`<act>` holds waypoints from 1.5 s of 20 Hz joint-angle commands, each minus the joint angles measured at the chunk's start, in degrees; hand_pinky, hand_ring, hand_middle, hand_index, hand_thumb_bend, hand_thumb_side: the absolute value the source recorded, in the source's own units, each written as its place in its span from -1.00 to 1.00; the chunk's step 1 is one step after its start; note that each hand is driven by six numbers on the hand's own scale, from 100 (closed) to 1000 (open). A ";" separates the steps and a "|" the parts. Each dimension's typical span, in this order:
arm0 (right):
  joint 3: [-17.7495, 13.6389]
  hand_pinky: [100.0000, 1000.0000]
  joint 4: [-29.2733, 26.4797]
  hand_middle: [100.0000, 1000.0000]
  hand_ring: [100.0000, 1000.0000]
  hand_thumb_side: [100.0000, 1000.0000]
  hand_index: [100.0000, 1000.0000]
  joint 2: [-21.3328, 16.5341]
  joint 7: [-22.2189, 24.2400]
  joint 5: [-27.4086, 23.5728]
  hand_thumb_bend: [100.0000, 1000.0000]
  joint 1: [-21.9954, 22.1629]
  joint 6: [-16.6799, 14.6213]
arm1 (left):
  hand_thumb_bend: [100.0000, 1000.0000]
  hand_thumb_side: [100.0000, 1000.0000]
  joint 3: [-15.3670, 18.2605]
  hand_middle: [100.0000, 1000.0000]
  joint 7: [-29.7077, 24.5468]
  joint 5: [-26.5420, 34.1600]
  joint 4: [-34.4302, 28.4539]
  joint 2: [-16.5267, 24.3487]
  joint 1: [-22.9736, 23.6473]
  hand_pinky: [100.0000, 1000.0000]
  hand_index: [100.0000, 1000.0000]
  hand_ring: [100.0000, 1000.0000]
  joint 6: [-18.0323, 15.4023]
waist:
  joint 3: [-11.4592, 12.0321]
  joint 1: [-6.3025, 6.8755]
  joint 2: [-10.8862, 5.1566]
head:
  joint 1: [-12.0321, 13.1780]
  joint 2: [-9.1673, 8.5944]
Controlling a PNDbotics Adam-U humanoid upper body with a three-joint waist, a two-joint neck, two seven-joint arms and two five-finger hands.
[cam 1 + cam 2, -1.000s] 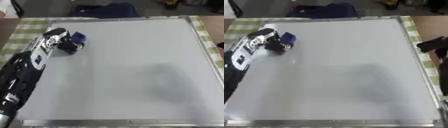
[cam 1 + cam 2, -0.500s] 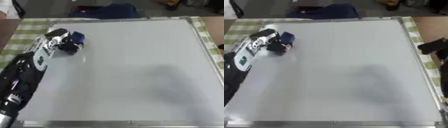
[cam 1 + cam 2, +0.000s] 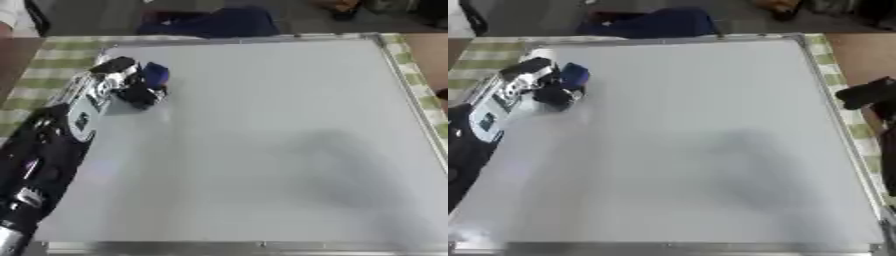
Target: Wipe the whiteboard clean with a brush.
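The blue brush (image 3: 155,75) is gripped in the curled fingers of the left hand (image 3: 122,84) and is pressed on the whiteboard (image 3: 262,130) near its far left corner. The right hand (image 3: 868,93) is seen only as a dark shape off the board's right edge, over the checked cloth (image 3: 852,120); whether its fingers are open or curled cannot be told.

Brush (image 3: 154,75) at whiteboard's (image 3: 262,150) far left, left hand (image 3: 122,85) on it
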 commanded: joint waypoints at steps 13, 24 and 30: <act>-0.12 0.38 -1.14 -0.16 0.17 0.93 -0.13 -0.51 0.37 -0.08 -1.00 -0.54 0.08 | -0.89 -0.05 -0.24 -0.38 -1.15 -0.41 0.12 -0.10 -0.94 -0.29 -0.72 0.09 -1.59 | -0.32 0.02 -0.97 | 0.12 -0.41; -0.16 0.38 -1.14 -0.16 0.16 0.93 -0.13 -0.51 0.14 -0.16 -1.00 -0.75 0.12 | -0.82 0.01 -0.41 -0.39 -3.92 0.27 0.47 -1.15 -1.42 -0.29 -0.50 0.08 -4.14 | -0.66 0.13 -0.79 | 0.33 -0.52; -0.16 0.38 -1.14 -0.16 0.16 0.92 -0.13 -0.45 0.11 -0.03 -1.00 -0.78 0.18 | -0.80 0.06 -0.64 -0.40 -5.01 0.29 0.44 -1.61 -1.59 -0.30 -0.46 0.08 -4.88 | -0.85 0.14 -0.57 | 0.46 -0.56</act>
